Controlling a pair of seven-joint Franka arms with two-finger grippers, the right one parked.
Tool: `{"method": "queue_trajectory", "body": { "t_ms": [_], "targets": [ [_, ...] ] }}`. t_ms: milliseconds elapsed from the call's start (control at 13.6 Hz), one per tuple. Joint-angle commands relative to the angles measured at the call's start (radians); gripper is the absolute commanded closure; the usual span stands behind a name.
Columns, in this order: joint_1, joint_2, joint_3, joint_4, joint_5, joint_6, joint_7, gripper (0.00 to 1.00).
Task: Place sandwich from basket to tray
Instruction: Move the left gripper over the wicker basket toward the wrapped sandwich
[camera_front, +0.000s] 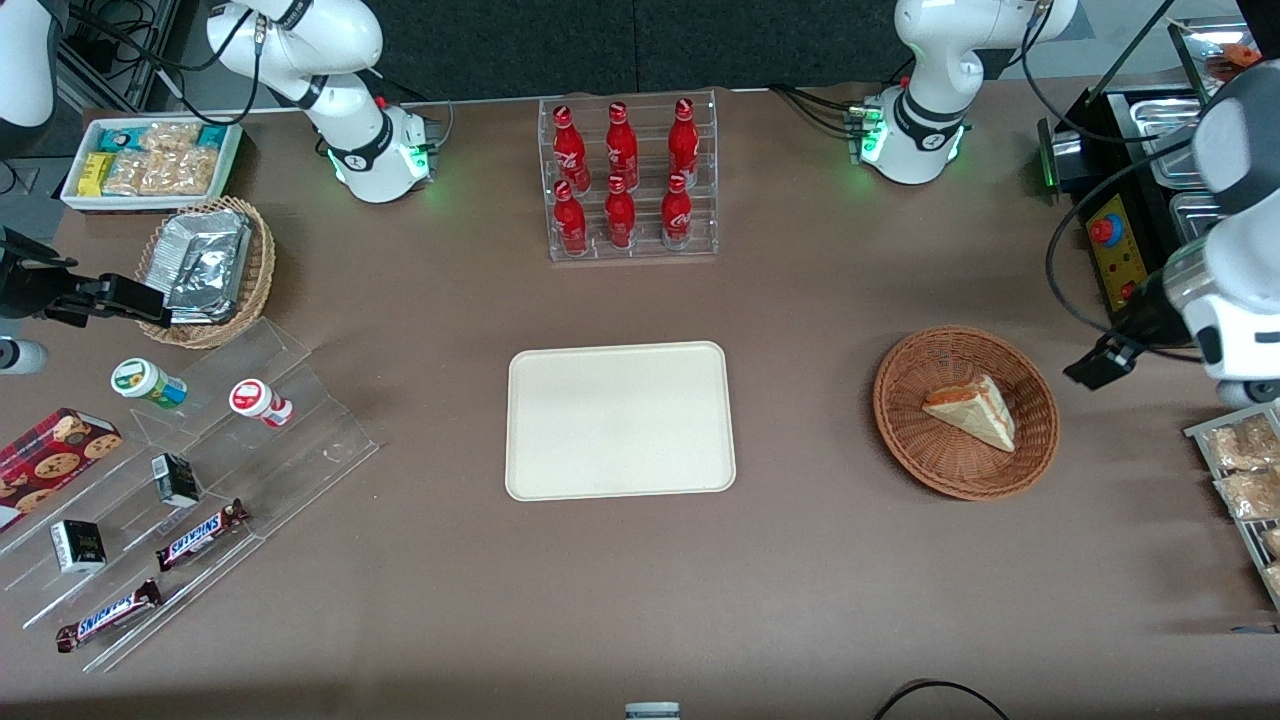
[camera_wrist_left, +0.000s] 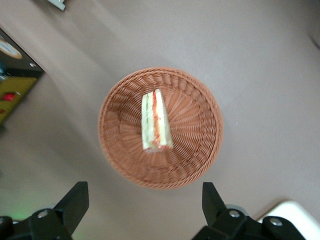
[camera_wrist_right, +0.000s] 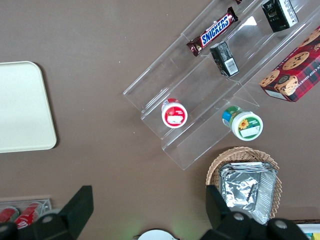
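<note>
One sandwich (camera_front: 972, 410) lies in the basket (camera_front: 940, 462), at three o'clock from the bare tray (camera_front: 620, 420) on the desk (camera_front: 640, 590); the working arm's hand (camera_wrist_left: 142, 200) hangs above the basket, fingers (camera_wrist_left: 75, 200) spread, grasping nothing.

Basket (camera_wrist_left: 161, 127), seen directly below the hand (camera_wrist_left: 142, 202): woven wicker, reddish-brown, ribbed and rough. Sandwich (camera_wrist_left: 156, 121) in it: soft matt pale bread, moist-looking red and green layers on the cut edge. Hand fingers (camera_wrist_left: 75, 200): black, matt, plastic-like, spread wide. Desk (camera_front: 800, 560): brown, smooth, matt. Tray (camera_front: 620, 420), well apart from the hand: cream plastic, smooth, faint sheen.
</note>
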Motion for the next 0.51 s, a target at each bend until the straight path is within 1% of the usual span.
{"method": "queue_trajectory", "body": {
  "t_ms": [0,147,441],
  "targets": [
    [0.000,-0.029,0.000,-0.142,-0.006,0.165,-0.132,0.00],
    [-0.001,-0.017,-0.001,-0.231,-0.002,0.298,-0.189,0.00],
    [-0.004,0.004,-0.001,-0.345,0.000,0.454,-0.218,0.00]
  ]
}}
